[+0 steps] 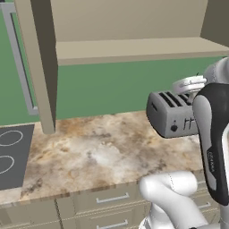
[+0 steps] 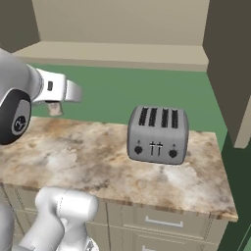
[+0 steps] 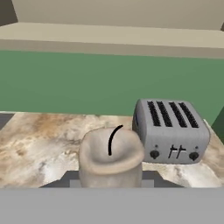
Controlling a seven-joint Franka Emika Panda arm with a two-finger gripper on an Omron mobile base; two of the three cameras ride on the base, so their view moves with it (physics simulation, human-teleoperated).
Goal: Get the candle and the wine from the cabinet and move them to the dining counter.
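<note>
hand view: candle (image 3: 111, 157) sits clamped in the claw (image 3: 111, 186), wick end pointing up, above the marbled surface (image 3: 39, 144).
claw is closed on the candle, so it lies right at the claw with no gap; its long axis stands roughly upright. in the right base view the candle (image 2: 55, 109) peeks out under the hand, to the left of the toaster (image 2: 158, 134) and well apart from it. cabinet (image 1: 134, 47) stands open above, its shelf bare where visible; wine and dining counter out of frame. judgement: candle is out of the cabinet, next it needs carrying away to the dining counter, so the base must turn off this worktop.
</note>
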